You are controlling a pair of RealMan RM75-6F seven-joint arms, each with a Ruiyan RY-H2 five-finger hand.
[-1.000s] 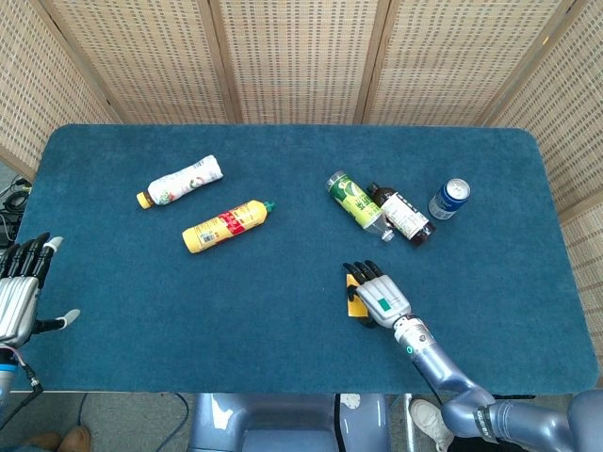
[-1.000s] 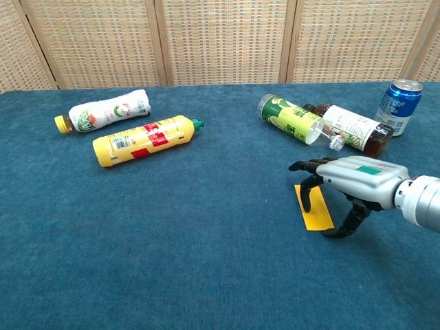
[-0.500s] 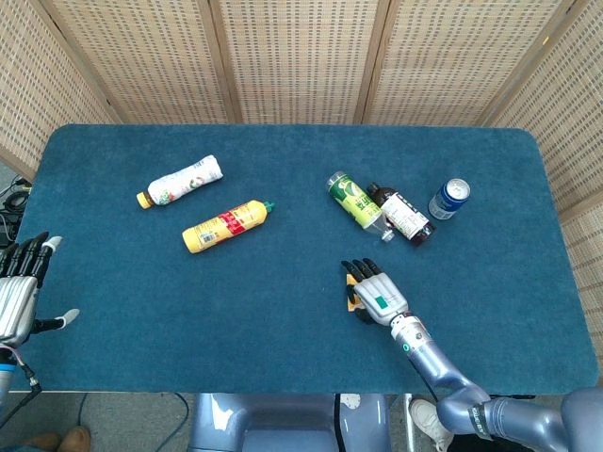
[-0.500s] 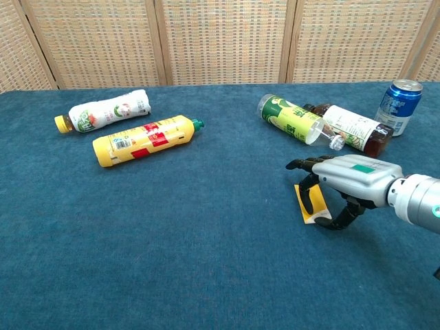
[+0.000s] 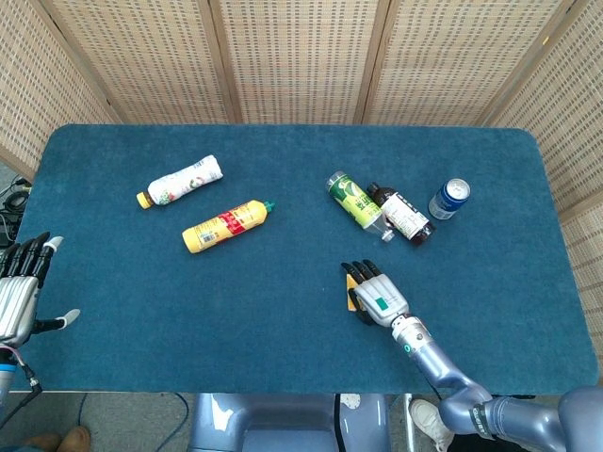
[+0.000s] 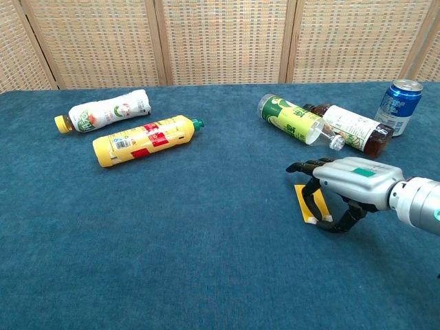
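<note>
Yellow card: we see a flat yellow card point(image 6: 307, 204) lying on the blue table point(image 5: 283, 311), well back from the front edge, at about 4 o'clock from the table's middle.
Right hand: our right hand point(image 6: 347, 184) sits right over the card. Its fingers point(image 6: 313, 196) curl down around it, and the thumb comes in from the near side. One end of the card looks a little lifted, so we think the hand is pinching it, but it is hard to be sure.
Left hand: our left hand point(image 5: 17, 292) is off the table at 9 o'clock, fingers spread wide, holding nothing.
Step now: we judge that we are getting a grip on the card, before any lift.
Next move: we think it calls for a firm, gentle pinch on the thin edge and then a slow, straight rise, since a flat card can slip out.
Other things: a green bottle point(image 6: 292, 122) and a brown bottle point(image 6: 352, 128) lie touching at 12 o'clock from the right hand. A blue can point(image 6: 397, 106) stands at 1 o'clock. A yellow bottle point(image 6: 146, 141) and a white bottle point(image 6: 104, 112) lie far off at 10 o'clock.
</note>
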